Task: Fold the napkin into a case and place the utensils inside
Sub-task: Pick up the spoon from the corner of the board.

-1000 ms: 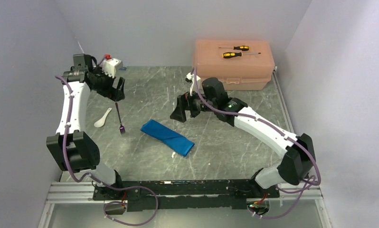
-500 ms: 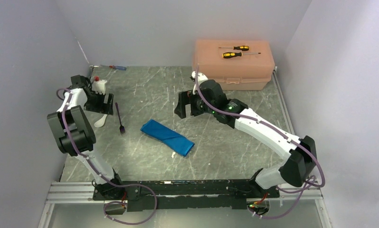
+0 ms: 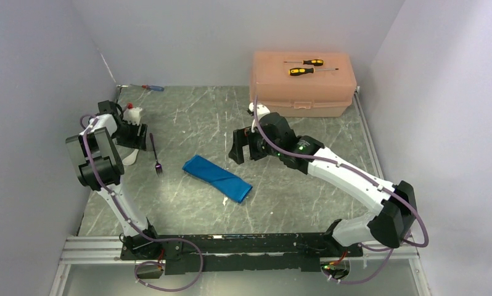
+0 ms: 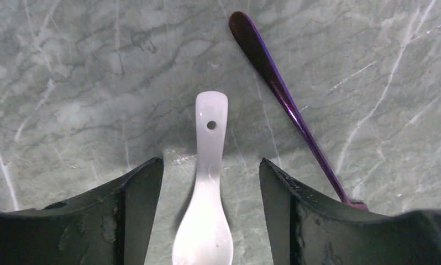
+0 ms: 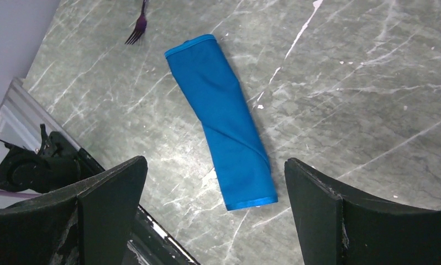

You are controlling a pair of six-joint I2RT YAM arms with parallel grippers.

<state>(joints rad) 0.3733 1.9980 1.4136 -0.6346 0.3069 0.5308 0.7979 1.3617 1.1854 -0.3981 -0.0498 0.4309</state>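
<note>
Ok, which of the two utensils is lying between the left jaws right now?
The white spoon: it lies between the open left jaws, with a gap on each side, so it is not yet gripped. The purple fork lies outside them, slanting past one jaw.

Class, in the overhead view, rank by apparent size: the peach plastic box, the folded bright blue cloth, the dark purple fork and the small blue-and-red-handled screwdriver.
1. peach plastic box
2. folded bright blue cloth
3. dark purple fork and small blue-and-red-handled screwdriver: similar length, too close to rank.
</note>
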